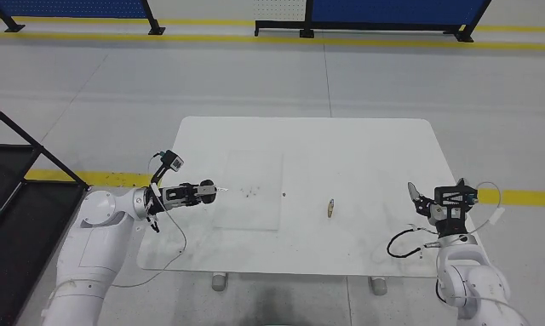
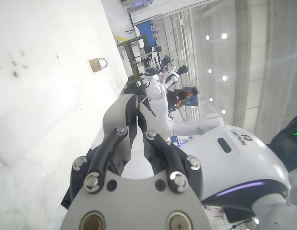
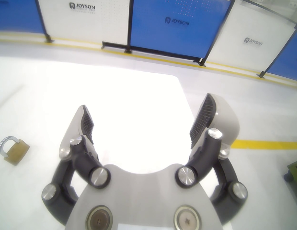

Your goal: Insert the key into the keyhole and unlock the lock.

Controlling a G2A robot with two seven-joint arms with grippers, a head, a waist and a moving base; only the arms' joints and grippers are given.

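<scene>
The lock point(image 1: 329, 208) is found on the table point(image 1: 358, 147) toward its front edge, long axis roughly front to back, nearer the right gripper point(image 3: 146, 101), which is spread wide; the left gripper point(image 2: 136, 104) is pressed together, on what cannot be told

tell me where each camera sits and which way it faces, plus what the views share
top view: above the arms, looking down on the white table; both arms show, one at each side.
left wrist view: behind the shut left gripper, looking along the table toward the padlock.
right wrist view: behind the open right gripper, facing across the table to the blue-and-white partitions.
shared: all three show the padlock lying on the table.
</scene>
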